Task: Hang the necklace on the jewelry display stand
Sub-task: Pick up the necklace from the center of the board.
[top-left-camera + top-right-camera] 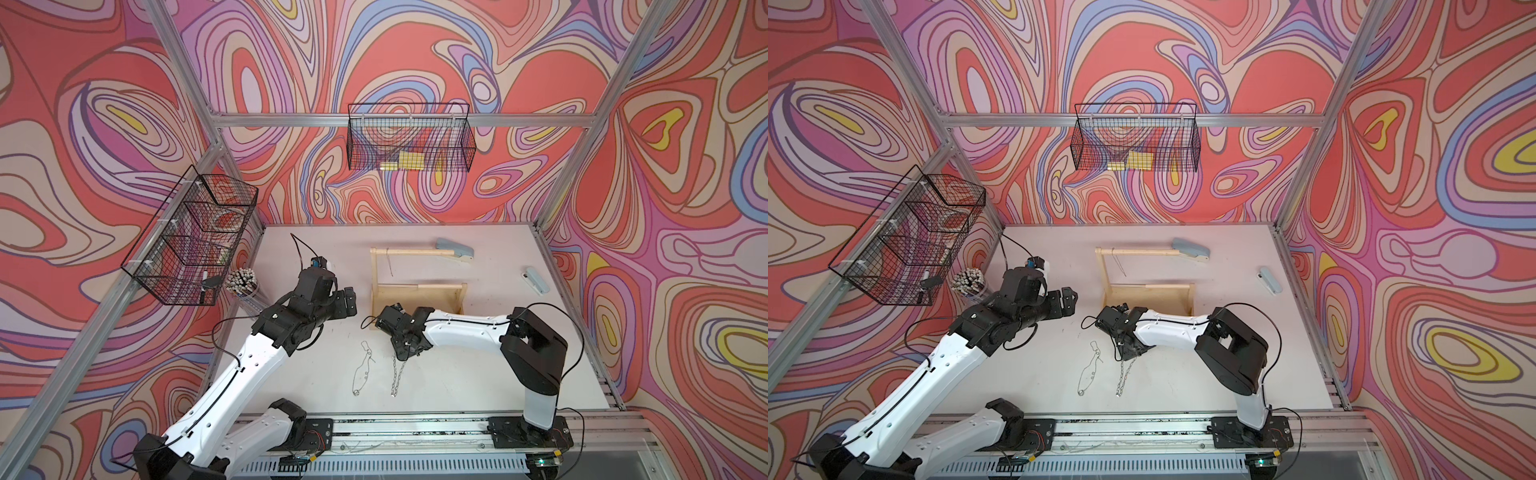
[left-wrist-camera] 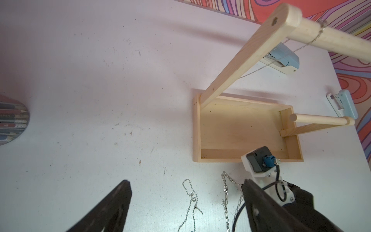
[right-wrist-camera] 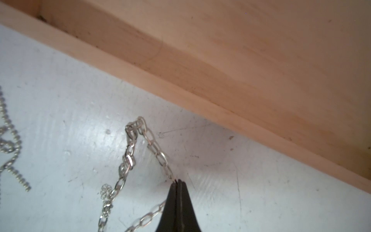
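The right gripper (image 3: 177,181) is pinched shut on one link of the chain necklace (image 3: 128,156), which lies on the table (image 1: 498,353) just near the wooden stand (image 1: 415,297), ready for lifting; the left gripper (image 1: 350,300) hovers wide open, empty

The link necklace (image 3: 158,155) runs off-frame.

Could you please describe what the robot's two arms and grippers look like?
The left arm and right arm have white shells, black blocky joints and thin black cables looping outside. The left gripper and right gripper are black with tapered jaws.
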`<state>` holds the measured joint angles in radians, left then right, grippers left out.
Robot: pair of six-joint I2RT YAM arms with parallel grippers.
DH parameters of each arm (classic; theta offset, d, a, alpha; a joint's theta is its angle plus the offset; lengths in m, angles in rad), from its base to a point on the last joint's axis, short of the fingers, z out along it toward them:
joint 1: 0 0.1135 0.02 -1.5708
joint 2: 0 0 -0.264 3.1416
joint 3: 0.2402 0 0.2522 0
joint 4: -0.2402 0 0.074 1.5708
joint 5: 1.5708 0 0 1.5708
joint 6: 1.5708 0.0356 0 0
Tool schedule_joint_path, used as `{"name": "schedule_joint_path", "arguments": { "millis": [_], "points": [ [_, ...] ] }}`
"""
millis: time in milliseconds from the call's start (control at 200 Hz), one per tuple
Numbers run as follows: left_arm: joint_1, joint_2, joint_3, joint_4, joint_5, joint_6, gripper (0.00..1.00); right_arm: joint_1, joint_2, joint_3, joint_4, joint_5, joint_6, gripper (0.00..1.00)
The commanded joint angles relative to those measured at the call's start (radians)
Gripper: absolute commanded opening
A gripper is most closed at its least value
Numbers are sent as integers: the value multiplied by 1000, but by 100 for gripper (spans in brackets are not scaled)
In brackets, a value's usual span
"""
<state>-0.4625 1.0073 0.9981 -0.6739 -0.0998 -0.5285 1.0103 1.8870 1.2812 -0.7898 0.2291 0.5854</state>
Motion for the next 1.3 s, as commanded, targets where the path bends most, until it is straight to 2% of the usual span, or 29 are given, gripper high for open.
{"name": "schedule_joint_path", "arguments": {
  "millis": [0, 170, 466, 696, 841, 1092, 1292],
  "points": [
    [10, -25, -14, -30, -32, -17, 90, 6, -75, 70, -56, 48, -18, 0],
    [11, -23, -39, -20, -11, -20, 87, 5, -109, 158, -108, 58, -41, 0],
    [11, -4, -53, 67, 117, 4, 83, 6, -167, 312, -182, 112, -108, 0],
    [10, 2, -42, 173, 327, 51, 80, 4, -154, 440, -234, 196, -193, 0],
    [1, 27, 3, 188, 409, 82, 78, 4, -138, 538, -259, 230, -237, 0],
    [-55, 60, 59, 207, 434, 120, 77, 1, -125, 654, -269, 252, -304, 0],
    [-88, 90, 106, 186, 385, 143, 77, 0, -120, 698, -275, 212, -318, 0]
  ]
}}
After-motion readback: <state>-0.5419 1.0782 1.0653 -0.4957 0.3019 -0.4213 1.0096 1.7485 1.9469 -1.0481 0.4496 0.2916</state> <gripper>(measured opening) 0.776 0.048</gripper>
